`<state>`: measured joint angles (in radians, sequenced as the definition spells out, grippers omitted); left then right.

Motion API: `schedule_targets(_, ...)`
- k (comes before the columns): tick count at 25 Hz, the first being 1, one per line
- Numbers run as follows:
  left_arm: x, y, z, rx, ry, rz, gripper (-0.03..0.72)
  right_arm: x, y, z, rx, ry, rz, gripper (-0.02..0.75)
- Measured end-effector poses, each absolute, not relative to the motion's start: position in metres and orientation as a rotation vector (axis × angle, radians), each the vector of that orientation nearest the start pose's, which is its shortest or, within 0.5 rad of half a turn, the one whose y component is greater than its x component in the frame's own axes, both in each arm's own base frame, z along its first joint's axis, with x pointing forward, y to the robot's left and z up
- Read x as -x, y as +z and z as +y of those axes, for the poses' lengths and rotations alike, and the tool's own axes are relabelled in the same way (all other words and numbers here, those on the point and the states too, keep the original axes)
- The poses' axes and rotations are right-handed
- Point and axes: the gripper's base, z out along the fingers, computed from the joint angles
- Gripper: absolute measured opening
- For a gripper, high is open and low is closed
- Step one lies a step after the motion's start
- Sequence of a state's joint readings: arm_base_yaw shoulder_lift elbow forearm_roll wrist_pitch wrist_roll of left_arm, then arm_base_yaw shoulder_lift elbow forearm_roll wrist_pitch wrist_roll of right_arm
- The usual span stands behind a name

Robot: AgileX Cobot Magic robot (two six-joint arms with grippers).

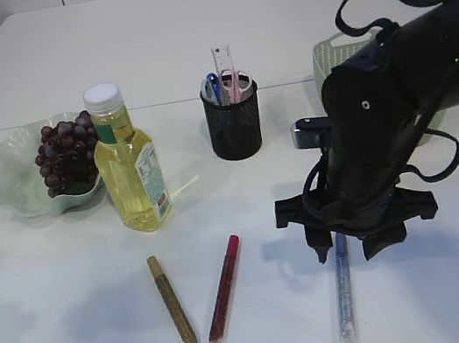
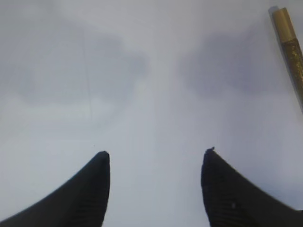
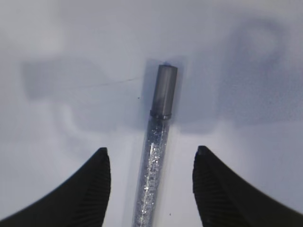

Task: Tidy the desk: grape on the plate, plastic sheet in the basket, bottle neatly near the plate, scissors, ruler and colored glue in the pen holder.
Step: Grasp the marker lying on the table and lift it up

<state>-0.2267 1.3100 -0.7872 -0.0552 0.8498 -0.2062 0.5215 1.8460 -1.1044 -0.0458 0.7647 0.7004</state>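
Note:
My right gripper hangs open over a silver glitter glue stick that lies on the table; its fingers stand either side of the tube without touching it. A red glue stick and a gold one lie to the left. My left gripper is open above bare table at the far left. Grapes sit on the green plate, with the oil bottle upright beside it. The ruler and scissors stand in the black pen holder. No plastic sheet shows.
A pale green basket stands at the back right, mostly hidden behind my right arm. A thin streak of light lies beside the bottle's base. The white tabletop runs on below the glue sticks.

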Motion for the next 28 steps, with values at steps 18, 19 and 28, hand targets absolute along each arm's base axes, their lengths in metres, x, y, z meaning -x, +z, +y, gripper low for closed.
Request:
schedule_targets(18, -0.22, 0.233, -0.055, 0.014, -0.154, 2.867, 0.442, -0.306, 0.13, 0.161, -0.34, 0.089, 3.036, 0.439)
schedule_targets(19, -0.22, 0.233, -0.055, 0.014, -0.154, 2.867, 0.442, -0.306, 0.128, 0.161, -0.34, 0.085, 3.039, 0.439)
schedule_targets(28, -0.22, 0.233, -0.055, 0.013, -0.153, 2.867, 0.442, -0.306, 0.122, 0.163, -0.361, 0.101, 3.044, 0.405)
